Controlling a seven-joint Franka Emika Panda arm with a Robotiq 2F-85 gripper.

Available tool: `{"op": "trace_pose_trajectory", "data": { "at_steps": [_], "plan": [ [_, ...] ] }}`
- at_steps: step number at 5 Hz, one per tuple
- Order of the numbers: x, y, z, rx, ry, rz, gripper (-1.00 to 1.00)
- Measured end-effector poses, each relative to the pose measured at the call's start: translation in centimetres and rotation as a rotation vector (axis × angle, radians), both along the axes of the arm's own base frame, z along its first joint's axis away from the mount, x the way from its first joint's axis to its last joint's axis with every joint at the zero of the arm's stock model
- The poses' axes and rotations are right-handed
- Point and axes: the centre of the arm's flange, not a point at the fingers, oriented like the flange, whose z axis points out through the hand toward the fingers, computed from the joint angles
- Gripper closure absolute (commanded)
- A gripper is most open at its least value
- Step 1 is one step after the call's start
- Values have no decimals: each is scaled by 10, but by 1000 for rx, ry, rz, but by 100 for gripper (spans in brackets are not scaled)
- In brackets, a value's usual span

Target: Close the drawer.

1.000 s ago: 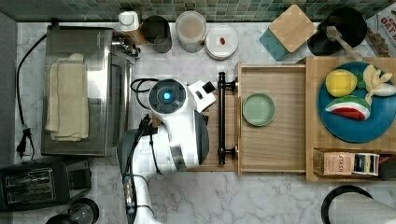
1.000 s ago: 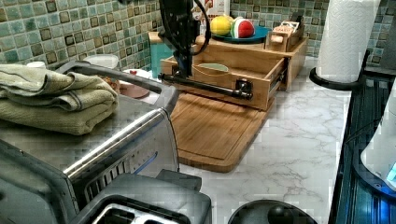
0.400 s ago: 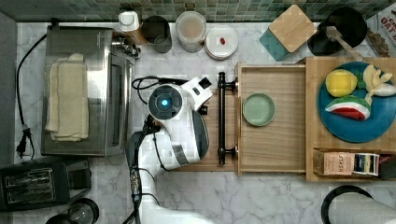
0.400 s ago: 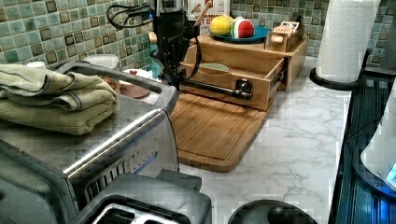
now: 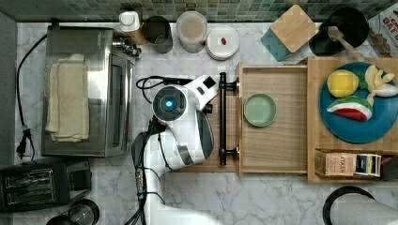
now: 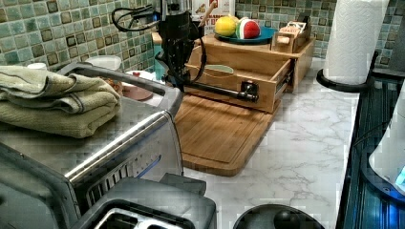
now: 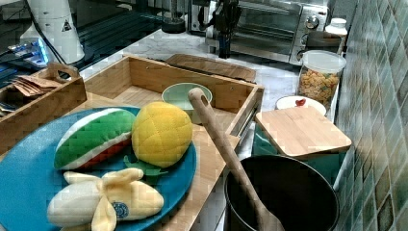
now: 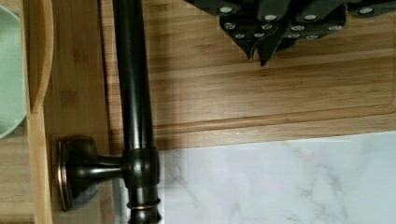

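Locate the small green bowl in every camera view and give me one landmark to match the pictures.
Top view: the green bowl lies in the open drawer, right of centre.
Left view: its rim shows above the drawer front, upper middle.
Right view: inside the drawer, behind the wooden spoon.
Wrist view: a green sliver at the picture's edge.
Shared landmark: the black bar handle on the drawer front.

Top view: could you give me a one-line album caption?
Robot arm beside open wooden drawer holding a green bowl.
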Motion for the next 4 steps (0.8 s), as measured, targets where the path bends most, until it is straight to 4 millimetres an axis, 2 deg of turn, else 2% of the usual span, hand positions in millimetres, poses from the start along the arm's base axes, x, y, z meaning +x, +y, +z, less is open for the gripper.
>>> {"op": "trace_pose_trajectory", "data": {
  "at_steps": [2, 4],
  "plan": [
    [-1, -22, -24, 4, 32, -2, 100],
    [-13, -49, -42, 5, 68, -24, 100]
  ]
}}
